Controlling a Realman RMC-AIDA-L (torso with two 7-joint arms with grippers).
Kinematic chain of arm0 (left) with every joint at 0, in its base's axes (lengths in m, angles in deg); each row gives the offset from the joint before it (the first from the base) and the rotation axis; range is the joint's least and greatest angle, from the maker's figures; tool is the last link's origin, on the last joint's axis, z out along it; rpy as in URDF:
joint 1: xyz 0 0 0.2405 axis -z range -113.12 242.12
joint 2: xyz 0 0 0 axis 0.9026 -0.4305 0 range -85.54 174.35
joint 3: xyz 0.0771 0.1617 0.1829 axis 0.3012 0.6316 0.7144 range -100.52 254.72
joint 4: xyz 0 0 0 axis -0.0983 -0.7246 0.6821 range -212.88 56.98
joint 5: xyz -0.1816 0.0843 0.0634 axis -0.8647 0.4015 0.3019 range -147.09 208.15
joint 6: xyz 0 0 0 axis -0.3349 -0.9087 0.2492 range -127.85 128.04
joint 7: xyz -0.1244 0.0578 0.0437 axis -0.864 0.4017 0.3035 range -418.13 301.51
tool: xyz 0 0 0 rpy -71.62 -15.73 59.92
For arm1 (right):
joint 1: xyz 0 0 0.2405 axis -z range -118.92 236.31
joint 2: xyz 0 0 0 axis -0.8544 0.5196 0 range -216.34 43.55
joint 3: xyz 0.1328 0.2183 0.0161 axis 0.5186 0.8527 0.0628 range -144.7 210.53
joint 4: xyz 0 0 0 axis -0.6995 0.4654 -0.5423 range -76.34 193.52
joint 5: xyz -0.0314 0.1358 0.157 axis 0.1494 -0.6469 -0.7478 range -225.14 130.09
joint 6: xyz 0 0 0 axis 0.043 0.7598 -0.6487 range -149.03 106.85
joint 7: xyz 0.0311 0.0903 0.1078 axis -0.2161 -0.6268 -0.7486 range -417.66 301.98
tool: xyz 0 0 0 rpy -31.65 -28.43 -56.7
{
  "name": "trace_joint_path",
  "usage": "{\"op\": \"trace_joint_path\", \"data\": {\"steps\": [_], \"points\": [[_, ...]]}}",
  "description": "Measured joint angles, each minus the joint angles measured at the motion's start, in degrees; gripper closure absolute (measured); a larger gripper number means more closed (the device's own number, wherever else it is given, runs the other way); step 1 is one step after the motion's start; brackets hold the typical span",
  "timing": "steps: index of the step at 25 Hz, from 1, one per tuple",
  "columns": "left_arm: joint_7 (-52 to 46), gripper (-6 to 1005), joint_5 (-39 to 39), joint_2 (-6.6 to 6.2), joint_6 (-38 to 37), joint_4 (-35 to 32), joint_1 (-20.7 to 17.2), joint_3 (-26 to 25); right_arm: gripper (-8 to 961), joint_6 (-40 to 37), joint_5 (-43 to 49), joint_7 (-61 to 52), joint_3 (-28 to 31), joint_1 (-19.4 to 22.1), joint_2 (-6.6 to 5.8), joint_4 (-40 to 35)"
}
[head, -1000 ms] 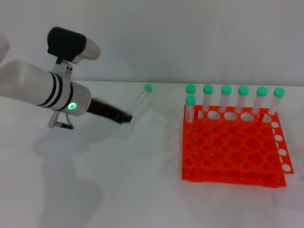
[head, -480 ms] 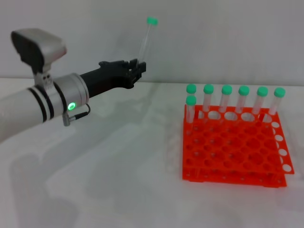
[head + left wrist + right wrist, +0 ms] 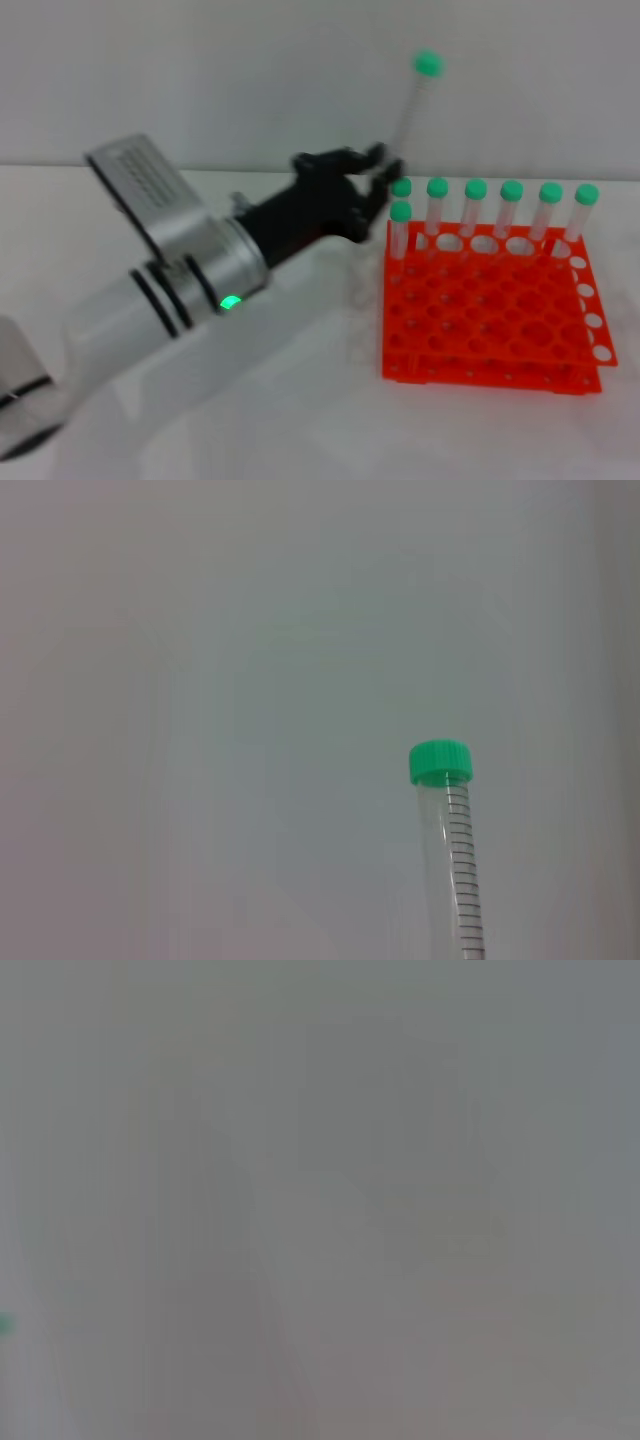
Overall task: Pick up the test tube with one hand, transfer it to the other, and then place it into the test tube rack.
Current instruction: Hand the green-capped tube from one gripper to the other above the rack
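- The left arm [image 3: 170,290], white and silver with black rings and a small green light, reached in from the robot's left across the white table [image 3: 300,420]; its black left gripper [image 3: 375,180] was closed on the lower end of the test tube [image 3: 415,105], just beside the far-left corner of the rack.
- The test tube stood nearly upright, well above the tabletop, its green cap [image 3: 428,64] higher than every other cap in view; the left wrist view showed the same cap [image 3: 440,762] and fine graduation marks running down the clear wall against a blank background.
- Judged from its look, the tube was light, stiff and smooth plastic, likely to slip or swing in a loose pinch; the free stretch below the cap seemed the sensible place for a second grip, since the lower part was already taken.
- The orange-red test tube rack [image 3: 490,320] sat on the table to the right; seven other green-capped tubes [image 3: 476,205] stood along its far side and far-left corner, with most holes open.
- The right gripper was not in view; its wrist camera showed only a blurred grey surface, so the handover had not yet begun.
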Motion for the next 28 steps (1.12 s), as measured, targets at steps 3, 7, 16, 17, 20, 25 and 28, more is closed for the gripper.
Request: {"op": "trace_joint_path", "data": {"steps": [3, 7, 16, 17, 20, 25, 28], "points": [[5.03, 805, 0.17, 0.42, 1.61, -6.80, -0.37, -0.04, 122, -5.36, 8.20, -4.68, -0.03, -1.05, -2.24, -0.05], [9.82, 805, 0.26, 0.83, 4.15, -14.84, -2.03, -0.21, 122, -11.84, 13.95, -6.97, -0.06, -3.20, -2.97, -0.06], [11.98, 806, 0.80, 1.22, 5.01, -19.83, -5.61, -0.22, 123, -14.78, 19.12, -10.32, -0.11, -9.82, -2.86, -0.25], [12.01, 806, 1.14, 1.24, 5.17, -19.85, -6.01, -0.21, 123, -14.86, 19.54, -10.72, -0.11, -10.38, -2.86, -0.48], [12.06, 806, 1.67, 1.25, 5.22, -19.90, -6.94, -0.19, 123, -14.73, 20.28, -11.75, -0.08, -11.14, -2.92, -1.44], [12.17, 806, 3.57, 1.23, 5.22, -20.00, -7.87, -0.16, 124, -13.39, 20.71, -13.00, -0.07, -12.37, -2.99, -2.96], [12.24, 806, 4.52, 1.29, 5.31, -20.31, -8.03, -0.15, 123, -12.79, 20.73, -13.40, -0.05, -12.89, -3.00, -3.02]]}}
